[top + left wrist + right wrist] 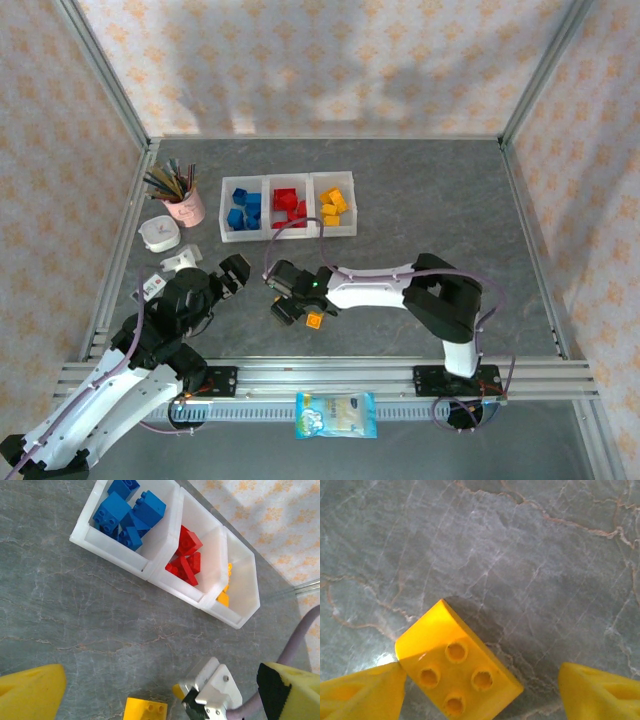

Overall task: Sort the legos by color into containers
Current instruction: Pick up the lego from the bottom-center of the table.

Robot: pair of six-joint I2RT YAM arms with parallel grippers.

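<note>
Three joined white containers [288, 234] stand at the back left of the table: blue legos [243, 208] in the left bin, red legos [290, 205] in the middle, yellow legos [335, 205] in the right. The containers [150, 570] are also in the left wrist view. One yellow lego [457, 672] lies on the table between the fingers of my open right gripper [480, 695]. The left fingertip [365, 692] touches the lego's corner and the right one stands apart. From above, this lego [314, 321] sits under the right gripper [303, 312]. My left gripper [232, 275] hovers open just to its left, holding nothing.
A pink pencil cup [183, 205] and a white round dish [160, 233] stand left of the bins, with a small white object [180, 262] below them. A snack packet [336, 414] lies on the front rail. Metal frame posts border the table.
</note>
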